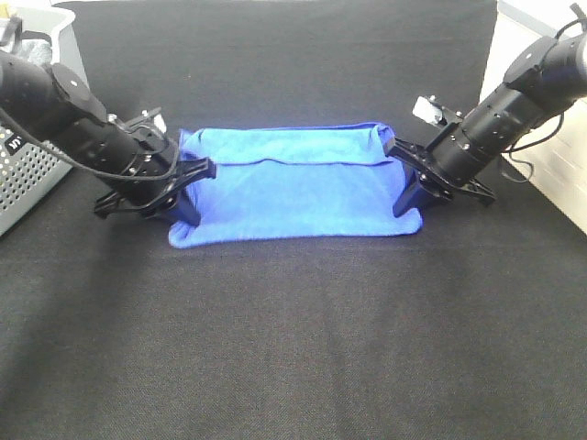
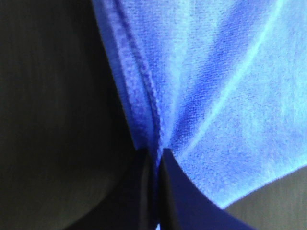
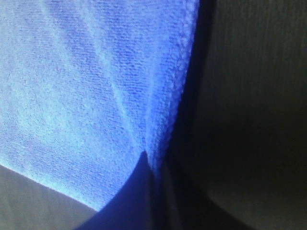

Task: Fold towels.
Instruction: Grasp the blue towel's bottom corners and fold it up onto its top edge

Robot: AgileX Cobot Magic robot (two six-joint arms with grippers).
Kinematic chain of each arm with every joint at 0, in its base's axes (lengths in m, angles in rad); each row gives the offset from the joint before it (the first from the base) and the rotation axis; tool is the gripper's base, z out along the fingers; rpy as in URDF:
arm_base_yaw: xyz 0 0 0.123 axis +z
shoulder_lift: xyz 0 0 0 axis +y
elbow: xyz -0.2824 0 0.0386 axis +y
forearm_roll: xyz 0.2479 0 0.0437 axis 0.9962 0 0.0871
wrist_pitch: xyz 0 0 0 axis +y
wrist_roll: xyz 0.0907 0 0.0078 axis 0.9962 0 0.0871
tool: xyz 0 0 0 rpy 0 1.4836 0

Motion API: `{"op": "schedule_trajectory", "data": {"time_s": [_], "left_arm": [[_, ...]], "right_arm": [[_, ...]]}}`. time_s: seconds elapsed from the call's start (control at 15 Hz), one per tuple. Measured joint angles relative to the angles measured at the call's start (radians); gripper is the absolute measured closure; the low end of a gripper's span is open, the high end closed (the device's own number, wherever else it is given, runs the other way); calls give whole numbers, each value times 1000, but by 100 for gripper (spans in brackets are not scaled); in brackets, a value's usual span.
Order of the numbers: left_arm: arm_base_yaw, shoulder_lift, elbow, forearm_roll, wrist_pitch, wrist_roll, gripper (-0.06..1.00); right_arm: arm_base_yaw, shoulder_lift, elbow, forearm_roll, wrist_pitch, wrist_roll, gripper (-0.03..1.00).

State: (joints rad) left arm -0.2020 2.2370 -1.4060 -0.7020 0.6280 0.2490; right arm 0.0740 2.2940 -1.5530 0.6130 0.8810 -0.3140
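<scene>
Black mat point(image 1: 293, 367), towel point(image 1: 293, 188) on it — left hand point(image 1: 188, 203), right hand point(image 1: 408, 197) clamp its ends.

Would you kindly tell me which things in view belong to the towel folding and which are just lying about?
In the job: blue towel, partly folded on the black table; left gripper and right gripper, each shut on one end of it.
Lying about: grey perforated basket at the far left of the exterior view, untouched.
</scene>
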Motion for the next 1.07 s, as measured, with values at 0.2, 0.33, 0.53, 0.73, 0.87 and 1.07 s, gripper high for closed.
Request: {"op": "schedule_trajectory", "data": {"time_s": [0.2,0.33,0.53,0.73,0.87,1.07], "left_arm": [[31,-77,52,100,133,-8,92],[30,-107,112,117,135,-10,92],[28,-193,282,120,107,-9,92],[28,-267,302,120,86,-4,92],[28,-276,250,128,71,-4,92],[28,-220,126,143,69,-51,92]], "right_arm": [[2,-109,158,-4,4,11,97],[5,-150,225,0,-1,10,97],[7,-243,393,7,-48,-13,97],[7,-273,408,14,-62,-15,97],[7,-272,338,14,-75,-21,97],[7,-212,176,12,-50,-25,97]]}}
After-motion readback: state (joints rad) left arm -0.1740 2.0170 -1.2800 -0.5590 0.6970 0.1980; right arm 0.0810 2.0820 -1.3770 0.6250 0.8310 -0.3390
